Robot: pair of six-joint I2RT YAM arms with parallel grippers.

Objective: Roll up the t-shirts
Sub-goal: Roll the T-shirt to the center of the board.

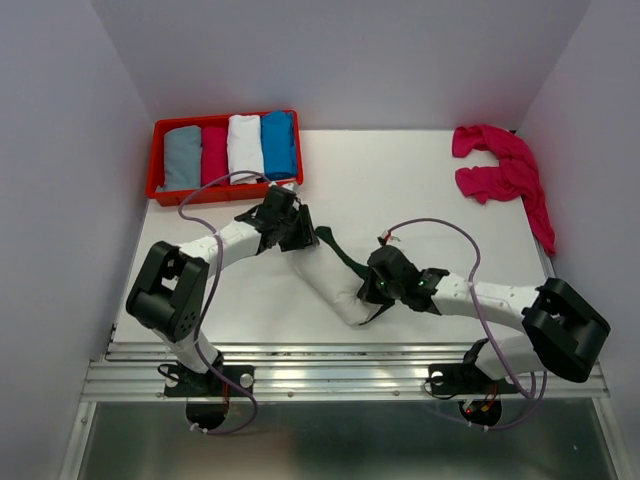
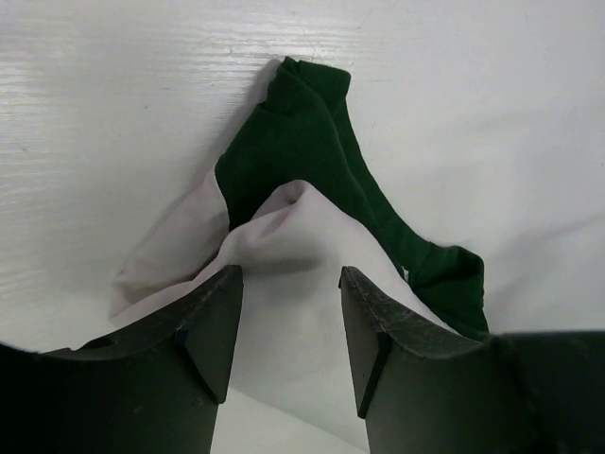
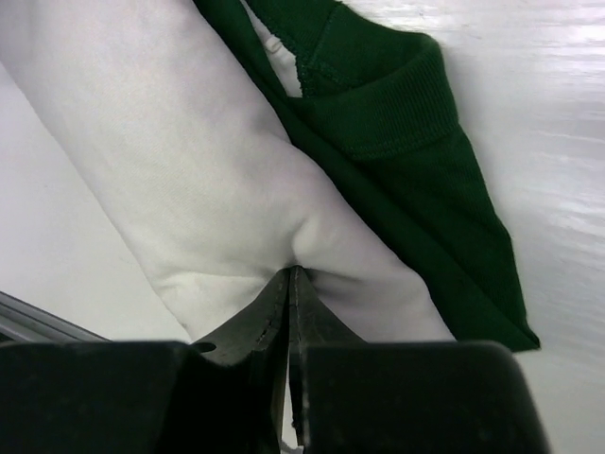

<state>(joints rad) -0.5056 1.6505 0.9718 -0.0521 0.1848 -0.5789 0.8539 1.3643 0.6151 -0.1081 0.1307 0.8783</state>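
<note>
My right end effector pinches just a bit of t-shirt, left end effector open, so I reckon it could unroll.

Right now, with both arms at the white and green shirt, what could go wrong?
The right gripper pinches only a thin fold of the shirt; it may slip free and the roll loosen. The left gripper stands open over the cloth, and the green sleeve lies loose, so it might end outside the roll.
</note>
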